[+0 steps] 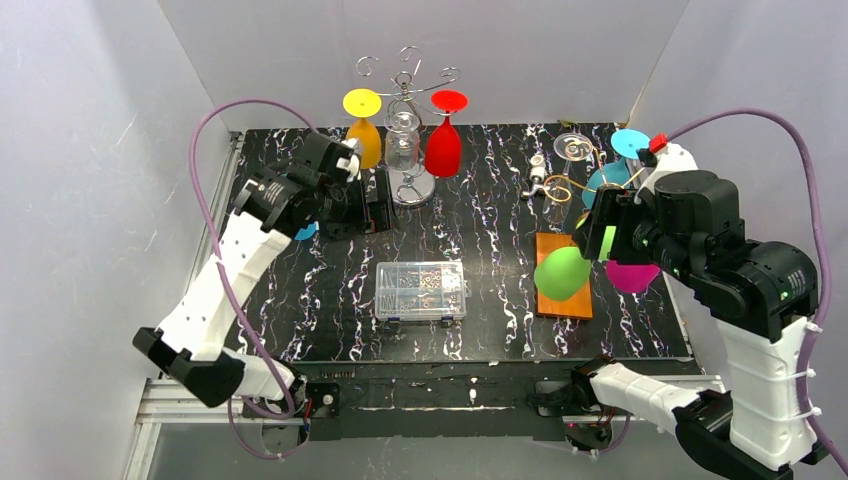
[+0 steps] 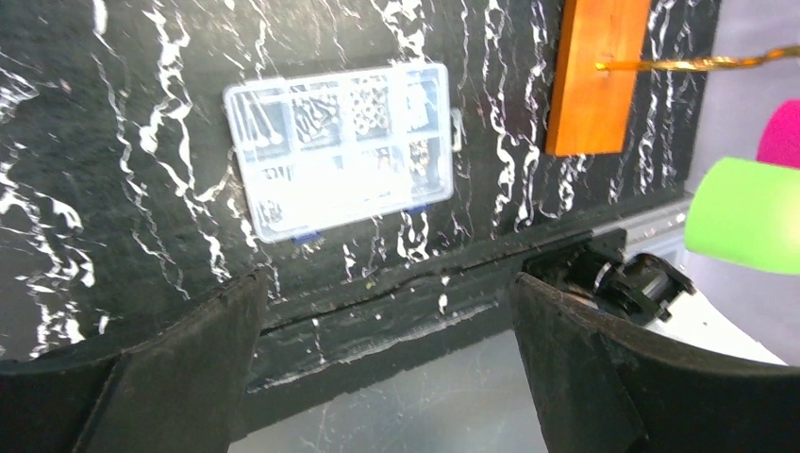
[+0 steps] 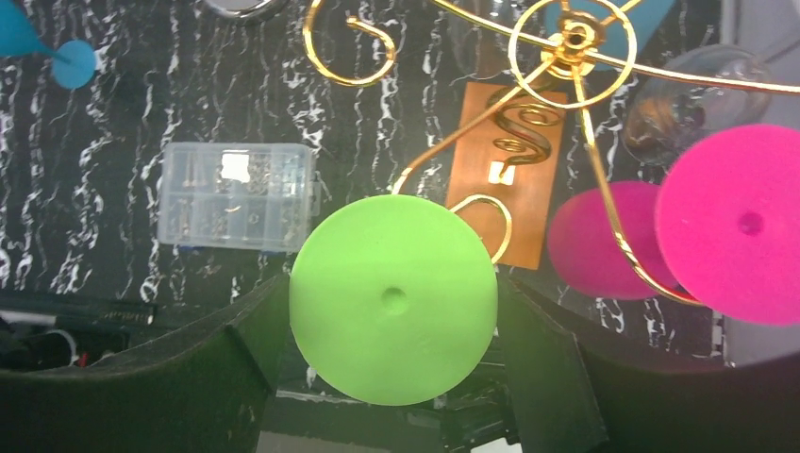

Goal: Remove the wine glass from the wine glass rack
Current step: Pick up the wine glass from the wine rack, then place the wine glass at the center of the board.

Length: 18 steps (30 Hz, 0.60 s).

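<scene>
Right gripper [image 3: 391, 302]: jaws clamped across the foot of the green wine glass [image 1: 562, 272], which is tilted, its foot still against a hook of the gold rack [image 3: 566, 42]. Left gripper [image 2: 387, 283]: jaws released, over the tabletop [image 2: 113, 142].

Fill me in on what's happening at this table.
The right gripper has its fingers on either side of the green wine glass, which hangs upside down from the gold rack. It is squeezing the glass. The left gripper is open and empty, above the left side of the table.
</scene>
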### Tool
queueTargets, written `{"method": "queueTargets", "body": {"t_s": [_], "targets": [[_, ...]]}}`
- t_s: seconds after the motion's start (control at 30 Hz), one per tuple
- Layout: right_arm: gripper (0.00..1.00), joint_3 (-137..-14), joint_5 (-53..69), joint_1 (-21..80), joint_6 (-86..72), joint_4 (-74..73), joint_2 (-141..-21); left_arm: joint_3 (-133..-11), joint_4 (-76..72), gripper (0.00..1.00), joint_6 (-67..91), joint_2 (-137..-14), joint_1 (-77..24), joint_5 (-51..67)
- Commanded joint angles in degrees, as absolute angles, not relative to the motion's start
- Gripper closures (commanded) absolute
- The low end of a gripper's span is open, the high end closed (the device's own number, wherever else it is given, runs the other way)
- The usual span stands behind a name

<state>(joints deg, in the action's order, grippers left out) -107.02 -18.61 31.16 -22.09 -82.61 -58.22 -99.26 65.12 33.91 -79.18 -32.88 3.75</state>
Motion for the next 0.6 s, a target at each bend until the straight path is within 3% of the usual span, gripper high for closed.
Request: {"method": "queueTargets", "body": {"t_s": [0.0, 0.4, 0.57], "targets": [[0.46, -110.32, -12.06, 31.29, -21.89, -79.48, -60.82, -92.38, 57.63, 0.01, 38.14, -72.01, -33.31, 11.06], [0.46, -115.44, -0.47, 31.27, -26.52, -71.14, -70.76, -75.03, 32.33, 0.01, 47.3, -63.19, -33.1, 27.15], [0.46, -119.48, 3.21, 31.29, -28.99, -67.7, -75.77, -70.21, 20.73, 0.06, 52.02, -62.02, -31.2, 33.32]]}}
